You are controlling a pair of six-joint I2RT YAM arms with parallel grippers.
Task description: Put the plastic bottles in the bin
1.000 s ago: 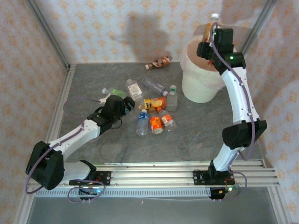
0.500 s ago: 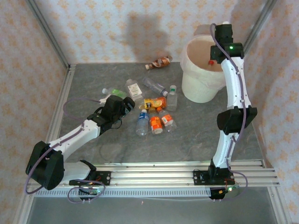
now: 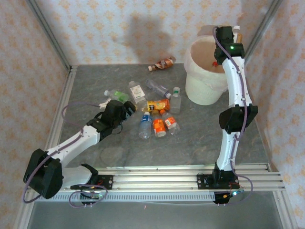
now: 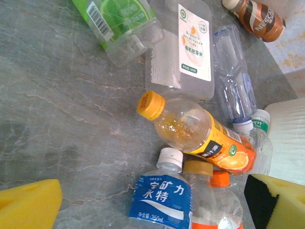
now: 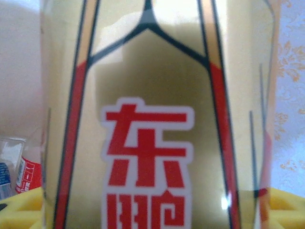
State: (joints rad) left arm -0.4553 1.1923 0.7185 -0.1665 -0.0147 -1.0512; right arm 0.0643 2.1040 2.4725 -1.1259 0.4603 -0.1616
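Several plastic bottles lie bunched mid-table: an orange-labelled one (image 3: 157, 105) (image 4: 205, 136), a blue-labelled one (image 3: 145, 125) (image 4: 162, 198), a green-labelled one (image 3: 116, 94) (image 4: 121, 21) and a white-labelled one (image 3: 137, 90) (image 4: 183, 47). A brown bottle (image 3: 162, 63) lies apart near the back wall. My left gripper (image 3: 126, 109) (image 4: 157, 207) is open, its yellow pads (image 4: 28, 205) either side of the blue-labelled bottle. My right gripper (image 3: 228, 34) (image 5: 152, 210) is opening around a gold-labelled bottle (image 5: 152, 119) (image 3: 237, 35), high over the cream bin's (image 3: 202, 88) far right rim.
Patterned walls close in the table at the back and both sides, with a metal post (image 3: 259, 28) just right of the bin. A rail (image 3: 157, 174) runs along the near edge. Bare grey table (image 3: 200, 129) lies right of the bottle pile.
The right arm has come down a little and turned its wrist, carrying the held bottle from over the bin's middle toward its far right rim. The left gripper has barely shifted.
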